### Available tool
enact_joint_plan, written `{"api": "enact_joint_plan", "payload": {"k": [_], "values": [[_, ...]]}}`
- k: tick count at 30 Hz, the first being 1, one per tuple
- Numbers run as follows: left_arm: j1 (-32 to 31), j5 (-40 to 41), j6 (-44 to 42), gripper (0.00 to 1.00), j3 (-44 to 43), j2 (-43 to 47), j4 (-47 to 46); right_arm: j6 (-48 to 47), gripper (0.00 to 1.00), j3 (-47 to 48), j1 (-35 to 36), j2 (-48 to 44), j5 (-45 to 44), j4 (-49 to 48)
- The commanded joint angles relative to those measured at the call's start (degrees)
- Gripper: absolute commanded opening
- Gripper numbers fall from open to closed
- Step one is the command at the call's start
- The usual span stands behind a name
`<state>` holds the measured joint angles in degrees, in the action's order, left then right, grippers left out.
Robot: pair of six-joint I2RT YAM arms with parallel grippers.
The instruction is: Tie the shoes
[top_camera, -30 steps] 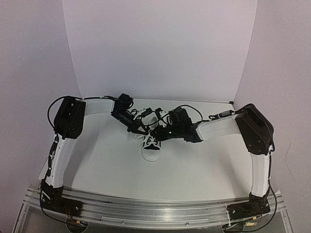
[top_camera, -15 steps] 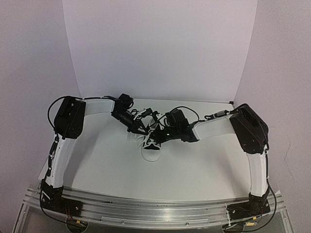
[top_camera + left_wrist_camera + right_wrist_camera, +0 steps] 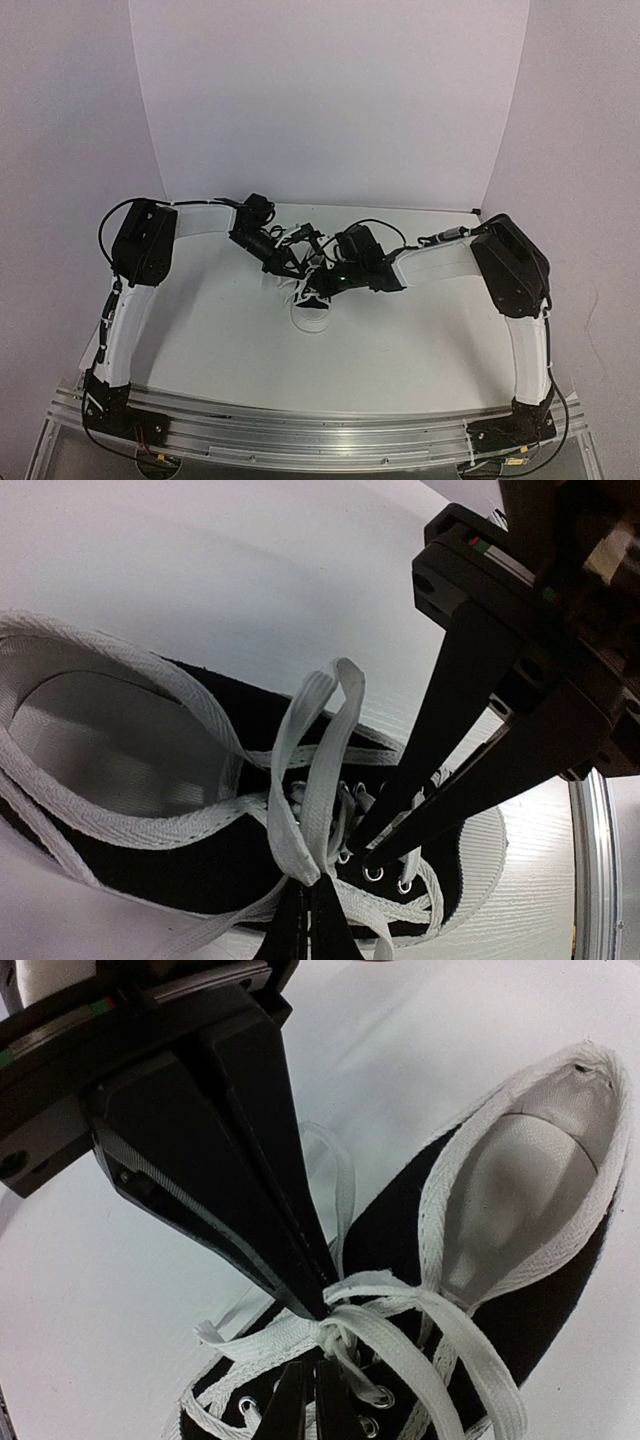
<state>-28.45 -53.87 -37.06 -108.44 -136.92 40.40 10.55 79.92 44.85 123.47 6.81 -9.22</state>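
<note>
White laces (image 3: 318, 730) are being worked over the tongue of the black sneaker (image 3: 392, 1232), which is lying mid-table (image 3: 220, 330) between both arms. One strand is being pinched by the fully closed left gripper (image 3: 305, 900). Another, seemingly, is being nipped at the crossing by the right gripper (image 3: 308, 1380) — all but closed. Only a loose loop is being formed — the bow is judged unfinished.

This looks like a robotics lab test cell. A plain matte white surface (image 3: 400, 345) is boxed in by bare white backdrop panels (image 3: 330, 100). A white-and-black jointed robot arm on the left (image 3: 125, 310) and its twin on the right (image 3: 535, 350) are bolted to a ribbed aluminium rail (image 3: 320, 432), and thin black cables (image 3: 101, 233) loop loosely over them.
</note>
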Motion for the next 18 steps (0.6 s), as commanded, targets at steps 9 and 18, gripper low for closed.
{"api": "enact_joint_plan", "payload": {"k": [9, 18], "values": [[-0.12, 0.52, -0.04, 0.00, -2.39, -0.84, -0.78, -1.98, 0.00, 3.30, 0.58, 2.45, -3.94, 3.33], [-0.16, 1.07, -0.24, 0.00, -2.73, -0.74, -0.98, 2.56, 0.00, 1.45, 0.60, -2.44, 2.43, 1.27]]}}
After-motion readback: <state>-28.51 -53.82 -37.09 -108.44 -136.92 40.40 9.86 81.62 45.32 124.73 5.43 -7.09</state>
